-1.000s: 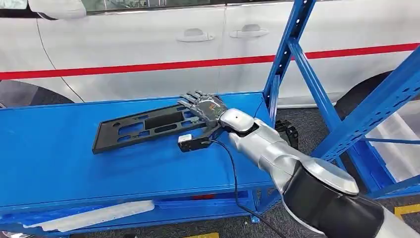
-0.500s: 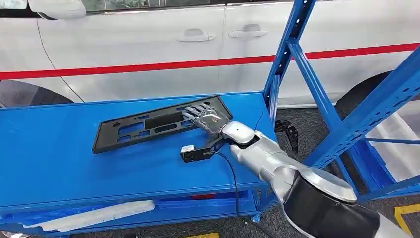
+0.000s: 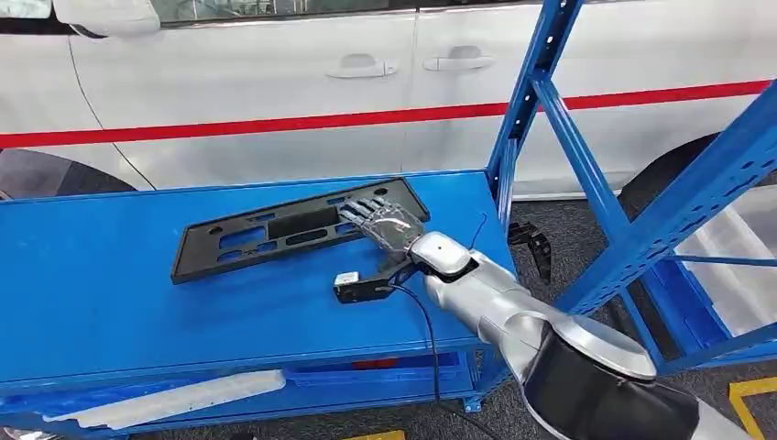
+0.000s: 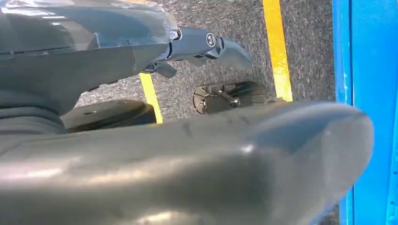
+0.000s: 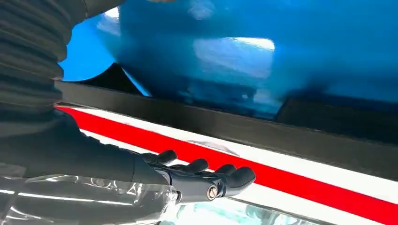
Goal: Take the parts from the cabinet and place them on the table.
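Black part: my task thing is a flat black plastic panel (image 3: 293,226), long and thin, with slots and holes cut through it.
Where it is: it lies flat on the blue table (image 3: 110,284), toward the back and the right side.
Which way it points: its long side runs across the table from left to right, and the right end sits a bit farther back than the left end.
My right hand (image 3: 383,220): it is over the right end of the panel, palm down. My fingers (image 3: 362,209) are stretched out straight and a little apart. I am holding nothing. I cannot tell if I touch the panel.
My right hand from the wrist: my dark fingertips (image 5: 234,176) reach out flat, with see-through plastic wrap on the hand.
My left hand (image 4: 206,44): it hangs down over grey floor with yellow lines. I cannot tell how my fingers are set.
Table top: smooth, shiny blue metal.
Behind the table: a white car (image 3: 275,82) with a red stripe.
Right side: a blue metal rack (image 3: 568,137) with slanted bars.
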`<action>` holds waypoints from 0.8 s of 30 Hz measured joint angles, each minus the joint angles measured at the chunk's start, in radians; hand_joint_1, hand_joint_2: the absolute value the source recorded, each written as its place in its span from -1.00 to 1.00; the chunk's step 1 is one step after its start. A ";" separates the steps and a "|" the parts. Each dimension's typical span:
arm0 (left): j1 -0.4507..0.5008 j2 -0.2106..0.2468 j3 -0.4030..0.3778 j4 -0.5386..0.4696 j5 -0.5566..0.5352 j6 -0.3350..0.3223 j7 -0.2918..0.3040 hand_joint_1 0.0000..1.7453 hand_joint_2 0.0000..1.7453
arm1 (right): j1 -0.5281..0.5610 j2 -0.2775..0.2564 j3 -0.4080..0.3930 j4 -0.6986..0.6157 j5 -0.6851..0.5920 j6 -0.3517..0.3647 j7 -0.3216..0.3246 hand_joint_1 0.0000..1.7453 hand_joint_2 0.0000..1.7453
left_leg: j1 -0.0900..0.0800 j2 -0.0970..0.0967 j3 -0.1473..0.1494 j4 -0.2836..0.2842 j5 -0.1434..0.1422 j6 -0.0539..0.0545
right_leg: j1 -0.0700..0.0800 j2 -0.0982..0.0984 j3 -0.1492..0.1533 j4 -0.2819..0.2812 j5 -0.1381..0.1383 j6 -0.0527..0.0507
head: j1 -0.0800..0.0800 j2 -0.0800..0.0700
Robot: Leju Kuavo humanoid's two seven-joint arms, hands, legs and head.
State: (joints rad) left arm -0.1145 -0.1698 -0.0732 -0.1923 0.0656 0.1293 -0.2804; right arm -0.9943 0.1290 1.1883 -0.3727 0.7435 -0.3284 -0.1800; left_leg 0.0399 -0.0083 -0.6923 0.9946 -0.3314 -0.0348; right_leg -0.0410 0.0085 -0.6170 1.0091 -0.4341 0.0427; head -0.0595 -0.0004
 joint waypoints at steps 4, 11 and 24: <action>-0.001 -0.005 -0.001 0.000 -0.003 -0.002 0.000 -1.00 -1.00 | 0.004 0.020 0.001 0.000 0.006 0.002 0.004 -1.00 1.00 | 0.000 0.000 0.000 0.000 0.000 0.000 | 0.000 0.000 0.000 0.000 0.000 0.000 | 0.000 0.000; -0.009 -0.011 -0.003 0.000 -0.005 -0.003 0.003 -1.00 -1.00 | 0.008 0.069 0.008 0.004 0.014 0.021 0.034 -1.00 1.00 | 0.000 0.000 0.000 0.000 0.000 0.000 | 0.000 0.000 0.000 0.000 0.000 0.000 | 0.000 0.000; -0.010 -0.011 -0.003 0.000 -0.004 -0.013 -0.008 -1.00 -1.00 | 0.011 0.116 0.015 0.021 0.042 0.018 0.057 -1.00 1.00 | 0.000 0.000 0.000 0.000 0.000 0.000 | 0.000 0.000 -0.001 0.000 0.000 0.000 | 0.000 0.000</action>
State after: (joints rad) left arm -0.1243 -0.1812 -0.0763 -0.1923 0.0618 0.1167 -0.2888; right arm -0.9830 0.2449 1.2036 -0.3517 0.7855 -0.3101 -0.1228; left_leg 0.0400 -0.0082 -0.6922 0.9946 -0.3314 -0.0349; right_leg -0.0410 0.0087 -0.6177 1.0091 -0.4342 0.0425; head -0.0595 -0.0004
